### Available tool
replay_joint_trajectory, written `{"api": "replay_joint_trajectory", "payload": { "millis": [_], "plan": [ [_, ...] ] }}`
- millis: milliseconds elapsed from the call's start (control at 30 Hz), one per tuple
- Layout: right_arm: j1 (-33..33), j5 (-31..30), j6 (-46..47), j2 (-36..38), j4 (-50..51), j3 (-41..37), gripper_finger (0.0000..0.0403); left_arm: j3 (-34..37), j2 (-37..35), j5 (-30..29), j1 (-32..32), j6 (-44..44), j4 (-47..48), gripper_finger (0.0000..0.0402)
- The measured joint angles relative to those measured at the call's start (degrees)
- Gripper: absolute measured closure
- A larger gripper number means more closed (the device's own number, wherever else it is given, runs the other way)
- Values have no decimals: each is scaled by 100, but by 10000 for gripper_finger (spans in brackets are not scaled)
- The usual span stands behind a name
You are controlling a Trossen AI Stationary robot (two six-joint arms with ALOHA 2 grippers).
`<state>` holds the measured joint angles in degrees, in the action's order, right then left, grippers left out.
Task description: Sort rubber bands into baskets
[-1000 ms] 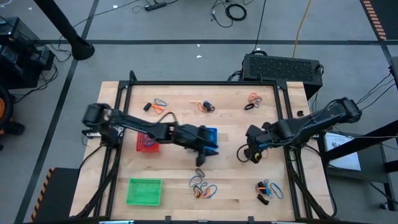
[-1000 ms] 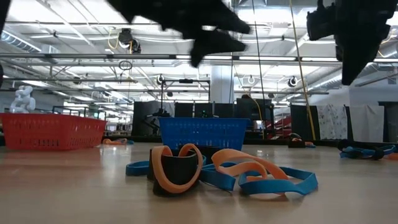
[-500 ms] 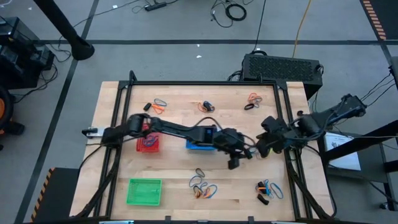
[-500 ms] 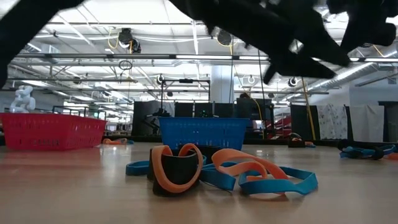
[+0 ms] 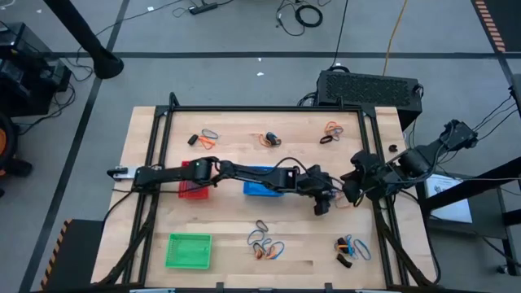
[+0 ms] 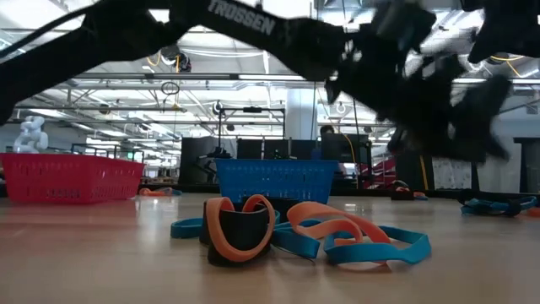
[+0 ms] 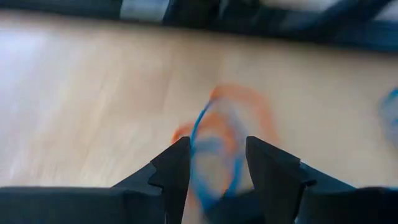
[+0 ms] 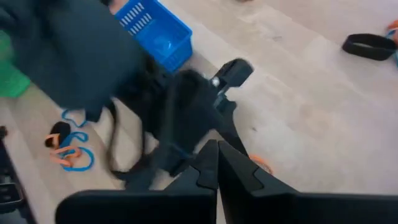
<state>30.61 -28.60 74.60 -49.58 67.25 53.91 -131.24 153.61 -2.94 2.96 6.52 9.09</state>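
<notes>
Bands point(image 7: 217, 149), a blue and orange tangle on the right-middle of the table, are sitting between the left gripper's point(image 7: 216, 163) parted fingers, not pinched yet I'd say, so it's needing to close while the clenched, empty right gripper point(image 8: 216, 163) is hovering alongside.

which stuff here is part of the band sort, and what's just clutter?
Job: red basket, blue basket, green basket, rubber bands, left gripper reaching past the blue basket.
Lying about: black box behind the table, cables on the floor.
</notes>
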Motion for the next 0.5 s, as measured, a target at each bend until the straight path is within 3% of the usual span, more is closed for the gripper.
{"api": "replay_joint_trajectory", "payload": {
  "millis": [500],
  "plan": [
    [39,-31,-51,4,89,-2,403,-7,178,20,-33,-91,323,240]
  ]
}}
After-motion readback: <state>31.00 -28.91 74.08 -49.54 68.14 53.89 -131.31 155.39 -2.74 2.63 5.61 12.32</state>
